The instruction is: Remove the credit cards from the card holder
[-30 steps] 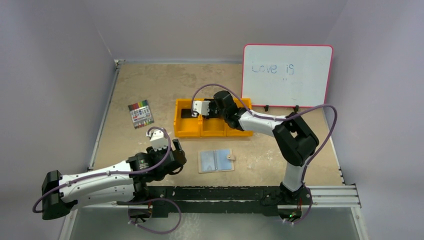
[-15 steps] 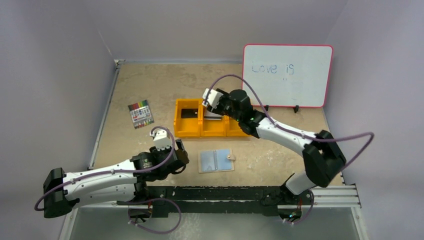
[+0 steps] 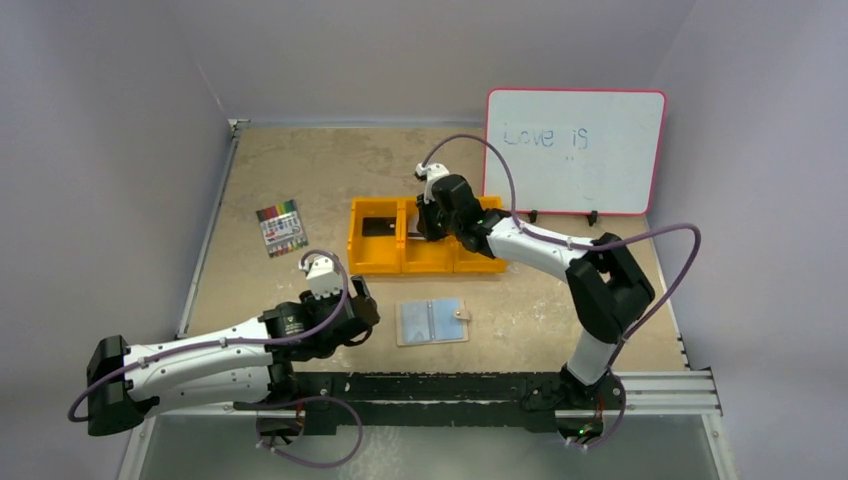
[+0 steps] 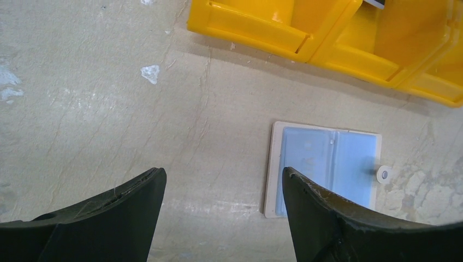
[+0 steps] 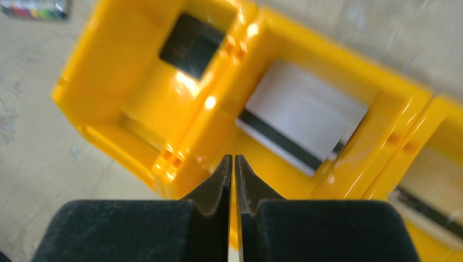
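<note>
Lying open, card holder [image 3: 432, 321] (blue inside)

Card holder [image 3: 432, 321] free all round; orange tray [image 3: 375, 266] stands beyond.

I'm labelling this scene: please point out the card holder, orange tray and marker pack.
card holder [image 3: 432, 321]: top external view, middle of the open blue panels.
orange tray [image 3: 375, 265]: top external view, front wall of its left compartment.
marker pack [image 3: 281, 229]: top external view, its middle.
</note>
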{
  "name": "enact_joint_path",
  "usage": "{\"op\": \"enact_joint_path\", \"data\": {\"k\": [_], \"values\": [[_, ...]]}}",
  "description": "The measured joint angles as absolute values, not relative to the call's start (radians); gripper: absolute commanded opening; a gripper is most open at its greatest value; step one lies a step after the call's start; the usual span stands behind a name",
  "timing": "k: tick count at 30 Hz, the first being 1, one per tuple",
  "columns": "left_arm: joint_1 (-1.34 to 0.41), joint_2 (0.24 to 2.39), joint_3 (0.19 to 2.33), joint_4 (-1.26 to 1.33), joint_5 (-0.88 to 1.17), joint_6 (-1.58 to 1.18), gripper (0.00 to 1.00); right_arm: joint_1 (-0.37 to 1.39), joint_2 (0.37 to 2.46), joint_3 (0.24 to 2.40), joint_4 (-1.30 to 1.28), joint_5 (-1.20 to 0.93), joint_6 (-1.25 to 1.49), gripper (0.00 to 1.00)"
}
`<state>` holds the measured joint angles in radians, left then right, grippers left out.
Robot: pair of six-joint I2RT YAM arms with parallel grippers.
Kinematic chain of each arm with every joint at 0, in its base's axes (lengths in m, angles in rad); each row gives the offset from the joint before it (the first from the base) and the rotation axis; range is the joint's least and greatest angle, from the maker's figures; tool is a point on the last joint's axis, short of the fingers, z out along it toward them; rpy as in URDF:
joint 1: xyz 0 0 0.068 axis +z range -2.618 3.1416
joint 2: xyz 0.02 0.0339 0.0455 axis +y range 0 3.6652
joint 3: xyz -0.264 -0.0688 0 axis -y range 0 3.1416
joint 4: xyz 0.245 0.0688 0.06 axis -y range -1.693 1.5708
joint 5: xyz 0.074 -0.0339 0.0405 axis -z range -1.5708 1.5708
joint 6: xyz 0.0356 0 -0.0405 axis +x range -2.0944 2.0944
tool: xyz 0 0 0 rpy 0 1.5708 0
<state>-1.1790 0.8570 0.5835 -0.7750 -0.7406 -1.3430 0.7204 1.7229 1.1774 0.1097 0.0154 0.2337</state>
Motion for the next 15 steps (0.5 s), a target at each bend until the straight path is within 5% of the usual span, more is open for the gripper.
{"op": "enact_joint_path", "data": {"k": [15], "values": [[-1.179, 0.786, 0.583, -0.828, -0.771, -1.361, 0.77, 0.721, 1.913, 1.288, -0.073, 0.070, 0.457, 0.04]]}}
